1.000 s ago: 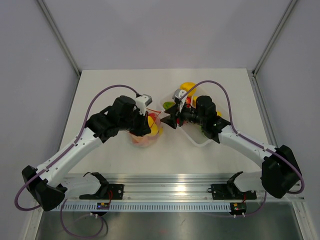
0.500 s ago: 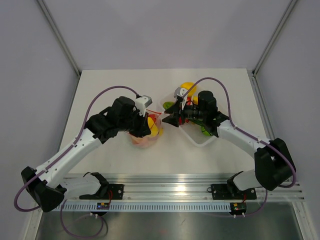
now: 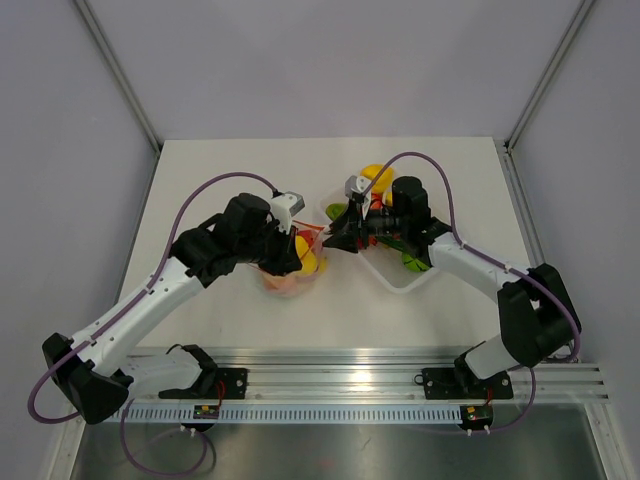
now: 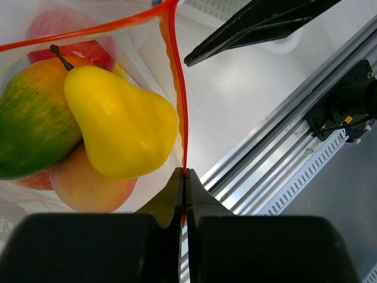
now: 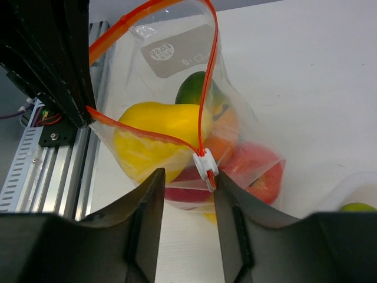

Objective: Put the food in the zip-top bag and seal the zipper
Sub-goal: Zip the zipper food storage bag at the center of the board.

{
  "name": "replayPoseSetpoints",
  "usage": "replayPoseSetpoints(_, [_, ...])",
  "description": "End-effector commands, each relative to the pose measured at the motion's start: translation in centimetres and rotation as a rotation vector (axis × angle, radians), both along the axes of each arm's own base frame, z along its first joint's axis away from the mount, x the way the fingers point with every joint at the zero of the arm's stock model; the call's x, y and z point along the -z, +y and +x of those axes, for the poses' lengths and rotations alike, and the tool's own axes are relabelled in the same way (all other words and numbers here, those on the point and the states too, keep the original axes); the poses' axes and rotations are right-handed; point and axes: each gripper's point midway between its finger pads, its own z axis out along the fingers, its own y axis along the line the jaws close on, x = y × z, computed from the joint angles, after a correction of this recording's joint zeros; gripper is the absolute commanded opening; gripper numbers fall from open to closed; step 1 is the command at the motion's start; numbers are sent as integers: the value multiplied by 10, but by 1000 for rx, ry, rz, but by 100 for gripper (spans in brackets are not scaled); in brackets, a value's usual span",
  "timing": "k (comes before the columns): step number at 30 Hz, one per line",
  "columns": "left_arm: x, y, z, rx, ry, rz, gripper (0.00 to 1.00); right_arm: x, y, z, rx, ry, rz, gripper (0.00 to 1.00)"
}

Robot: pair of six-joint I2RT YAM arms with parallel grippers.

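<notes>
On the worktop [image 3: 210, 180] the limp, slippery zip-top bag [image 5: 177, 59] holds light food [image 4: 118, 124], its zipper [image 4: 174, 88] pinched by the closed left end effector [image 4: 184, 177]; the right end effector [image 5: 189, 177], part-open, straddles the stiff white slider [image 5: 205, 164], probably the surest hold.

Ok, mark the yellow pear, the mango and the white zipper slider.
yellow pear [image 4: 121, 127], left wrist view, on its fat lower body.
mango [image 4: 29, 130], left wrist view, on its green side.
white zipper slider [image 5: 205, 164], right wrist view, on the clip's middle.
</notes>
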Motion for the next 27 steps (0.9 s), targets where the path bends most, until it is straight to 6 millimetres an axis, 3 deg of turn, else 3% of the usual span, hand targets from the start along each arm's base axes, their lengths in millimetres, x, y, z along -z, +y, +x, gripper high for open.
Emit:
replayPoseSetpoints(1, [-21, -6, 1, 25, -47, -58, 0, -21, 7, 3, -68, -65, 49, 42])
replayPoseSetpoints(3, [-23, -6, 2, 24, -49, -64, 0, -19, 8, 3, -75, -48, 49, 35])
replayPoseSetpoints(11, [-24, -6, 1, 25, -47, -64, 0, -23, 10, 6, -68, -53, 69, 28])
replayPoseSetpoints(19, [-28, -6, 0, 37, -61, -70, 0, -30, 11, 10, -40, -48, 87, 0])
replayPoseSetpoints(27, [-40, 2, 7, 34, -101, -11, 0, -35, 6, 12, 16, -66, 89, 0])
